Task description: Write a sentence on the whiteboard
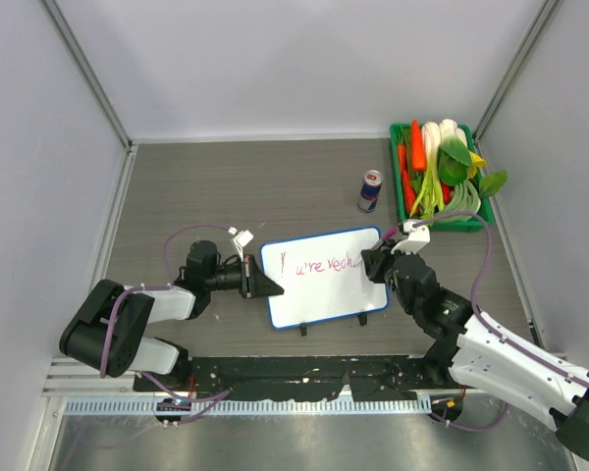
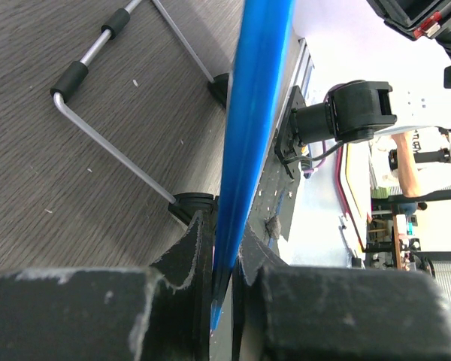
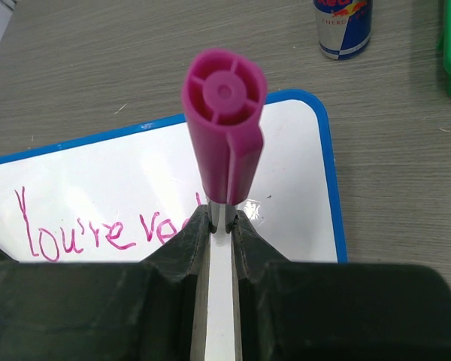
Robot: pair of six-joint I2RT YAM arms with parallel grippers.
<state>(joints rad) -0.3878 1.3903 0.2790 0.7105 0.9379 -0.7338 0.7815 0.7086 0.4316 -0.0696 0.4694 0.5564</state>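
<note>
The whiteboard (image 1: pixel 324 299) lies slanted in the middle of the table, white with a blue rim. Pink letters of the sentence (image 1: pixel 319 265) run across it and read "You're rea" (image 3: pixel 90 229) in the right wrist view. My left gripper (image 1: pixel 273 286) is shut on the board's left edge, and the blue rim (image 2: pixel 252 113) runs between its jaws (image 2: pixel 224 248). My right gripper (image 1: pixel 375 263) is over the board's right end, shut on a marker (image 3: pixel 225 128) with a magenta cap end. The marker's tip is hidden behind the fingers (image 3: pixel 199 241).
A blue and silver drink can (image 1: pixel 370 190) stands behind the board. A green basket (image 1: pixel 461 225) of vegetables fills the back right corner. A bent metal wire leg (image 2: pixel 98 90) with black sleeves lies on the table beside the board's edge. Grey walls enclose the table.
</note>
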